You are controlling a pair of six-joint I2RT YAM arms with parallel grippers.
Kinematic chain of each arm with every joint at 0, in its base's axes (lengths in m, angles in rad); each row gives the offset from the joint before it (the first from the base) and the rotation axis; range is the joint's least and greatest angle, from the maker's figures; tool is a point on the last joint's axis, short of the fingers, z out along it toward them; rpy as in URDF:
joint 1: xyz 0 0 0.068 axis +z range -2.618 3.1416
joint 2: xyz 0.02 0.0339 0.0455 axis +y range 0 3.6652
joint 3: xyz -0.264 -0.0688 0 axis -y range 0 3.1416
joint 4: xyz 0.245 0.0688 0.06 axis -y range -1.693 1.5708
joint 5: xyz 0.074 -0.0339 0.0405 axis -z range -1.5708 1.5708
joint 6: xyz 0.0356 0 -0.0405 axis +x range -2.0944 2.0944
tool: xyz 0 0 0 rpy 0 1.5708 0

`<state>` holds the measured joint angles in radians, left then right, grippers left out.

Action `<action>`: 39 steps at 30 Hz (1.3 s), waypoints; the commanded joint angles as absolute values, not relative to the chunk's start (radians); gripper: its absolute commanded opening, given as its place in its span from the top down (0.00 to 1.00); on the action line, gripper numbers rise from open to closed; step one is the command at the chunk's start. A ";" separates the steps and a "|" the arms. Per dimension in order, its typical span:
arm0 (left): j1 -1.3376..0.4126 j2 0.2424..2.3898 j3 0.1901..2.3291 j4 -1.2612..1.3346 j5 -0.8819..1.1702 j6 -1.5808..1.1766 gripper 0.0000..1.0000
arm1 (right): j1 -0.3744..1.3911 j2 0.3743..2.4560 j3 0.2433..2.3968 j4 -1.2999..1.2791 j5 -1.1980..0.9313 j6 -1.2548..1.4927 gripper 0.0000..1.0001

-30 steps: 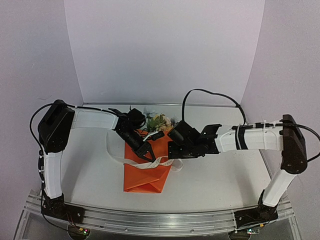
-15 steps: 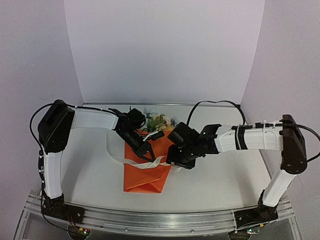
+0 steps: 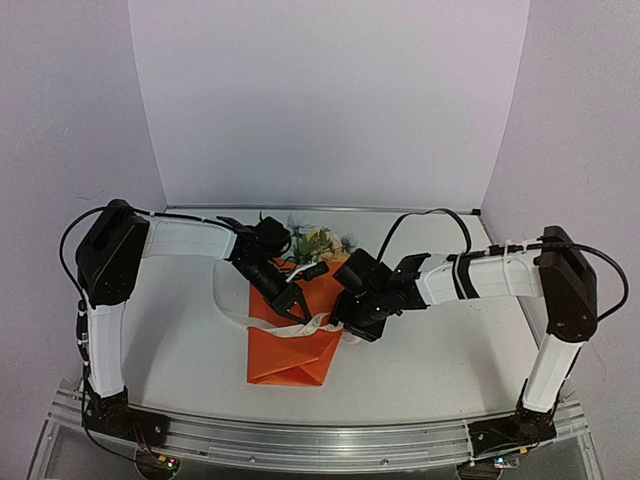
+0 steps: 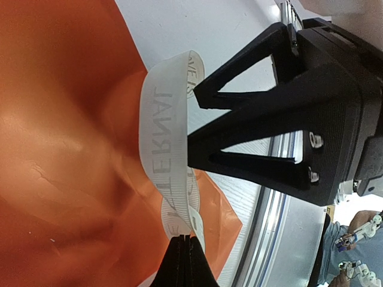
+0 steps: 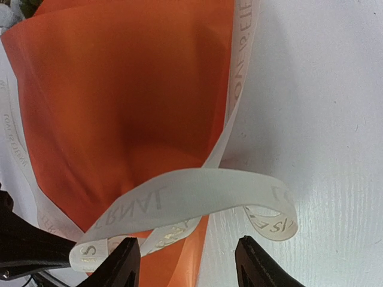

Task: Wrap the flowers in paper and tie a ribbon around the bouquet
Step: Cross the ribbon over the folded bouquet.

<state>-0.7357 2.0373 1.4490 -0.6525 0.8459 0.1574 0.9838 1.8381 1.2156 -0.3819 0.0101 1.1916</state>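
Observation:
The bouquet lies on the table as a tapering orange paper (image 3: 292, 350) wrap, with the flowers (image 3: 318, 241) poking out at its far end. A white lettered ribbon (image 3: 285, 328) crosses the wrap and rises in a loop (image 5: 197, 188). My left gripper (image 3: 297, 311) hangs over the wrap's middle, shut on the ribbon (image 4: 163, 137) at its tips (image 4: 185, 240). My right gripper (image 3: 344, 326) is open at the wrap's right edge. Its fingers (image 5: 124, 258) flank the near side of the loop without touching it. In the left wrist view, the right gripper (image 4: 194, 124) points at the loop over the orange paper (image 4: 60, 149).
The white table (image 3: 450, 350) ends in an aluminium rail (image 3: 320, 442) along the near edge. A black cable (image 3: 430, 214) arches over the right arm. A loose end of ribbon (image 3: 232, 318) trails left of the wrap. The left gripper's dark tip (image 5: 24, 251) shows at the bottom left.
My right gripper has moved left and down toward the ribbon loop at the wrap's right edge, and its jaws have narrowed somewhat. The left arm has held still with the ribbon.

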 commanded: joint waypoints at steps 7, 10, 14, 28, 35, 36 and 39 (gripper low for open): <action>-0.733 2.027 1.452 -0.631 0.876 0.164 1.00 | 0.961 1.856 1.212 -0.304 0.009 1.232 0.42; -0.733 2.027 1.451 -0.631 0.874 0.164 1.00 | 0.961 1.874 1.217 -0.302 0.003 1.234 0.43; -0.733 2.026 1.446 -0.621 0.869 0.155 1.00 | 0.962 1.880 1.205 -0.299 -0.017 1.239 0.49; -0.710 1.956 1.342 -0.442 0.847 -0.036 0.82 | 0.961 1.861 1.185 -0.299 -0.022 1.232 1.00; -0.619 1.758 1.140 -0.148 0.767 -0.360 0.55 | 0.960 1.842 1.178 -0.301 -0.026 1.226 1.00; -0.602 1.721 1.110 -0.118 0.750 -0.406 0.53 | 0.960 1.839 1.175 -0.301 -0.027 1.225 1.00; -0.567 1.620 1.044 -0.114 0.610 -0.525 0.49 | 0.961 1.833 1.172 -0.301 -0.027 1.223 1.00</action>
<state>-0.6134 1.7727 1.1068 -0.2529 0.7681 -0.2949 0.9642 1.8725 1.1836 -0.3020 -0.0347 1.2336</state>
